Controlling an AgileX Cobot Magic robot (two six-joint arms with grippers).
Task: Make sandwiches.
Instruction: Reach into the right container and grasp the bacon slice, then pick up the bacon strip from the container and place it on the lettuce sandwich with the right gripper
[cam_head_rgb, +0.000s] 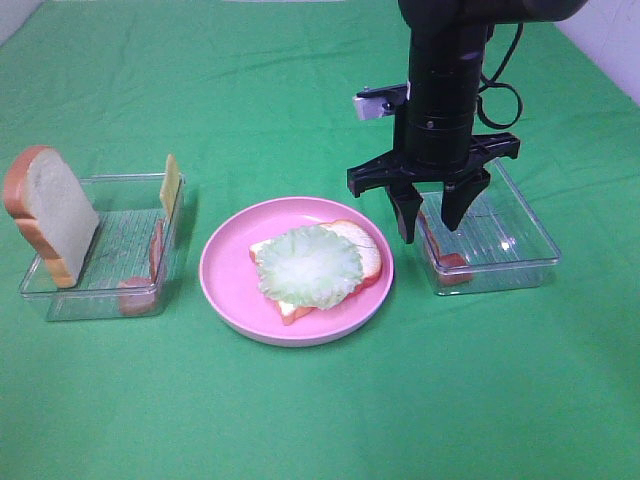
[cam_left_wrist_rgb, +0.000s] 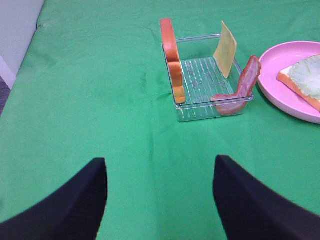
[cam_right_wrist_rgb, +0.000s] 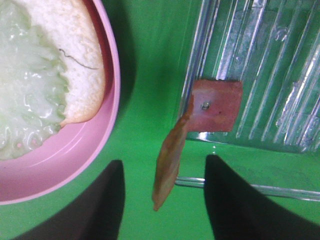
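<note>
Left fingers (cam_left_wrist_rgb: 80, 205) spread wide, nothing between them, hanging over bare bench (cam_left_wrist_rgb: 90, 100). Only the left wrist view shows them; the high view leaves them out. Left tray (cam_head_rgb: 60, 300) holds a bread slice (cam_head_rgb: 55, 215) propped on edge, a cheese square (cam_head_rgb: 171, 185) leaning on the far wall and a spare bacon strip (cam_head_rgb: 157, 250). Plate (cam_head_rgb: 225, 290) sits mid-bench with the sandwich so far: a bottom slice (cam_head_rgb: 365, 248) with the lettuce leaf (cam_head_rgb: 308, 265) lying over it, no bacon on it yet. Right fingers (cam_head_rgb: 405, 215) point down over the near-left corner of the right tray (cam_head_rgb: 530, 250), spread to either side of a bacon strip (cam_right_wrist_rgb: 172, 160) and not yet touching it. Step in hand, as I judge it: pinch this strip and carry it to the lettuce. To do it well, close on the flat faces of the raised part, centred between the fingers. Lift straight up until the low end clears the tray wall, then swing across. The strip looks thin and bendy, so an off-centre pinch may let it twist or slip. The right wrist view shows green on both sides of the strip, plus one end lying flat on the tray floor. From the high view the strip's raised part shows between the fingers, running down to a red patch low in the tray.
</note>
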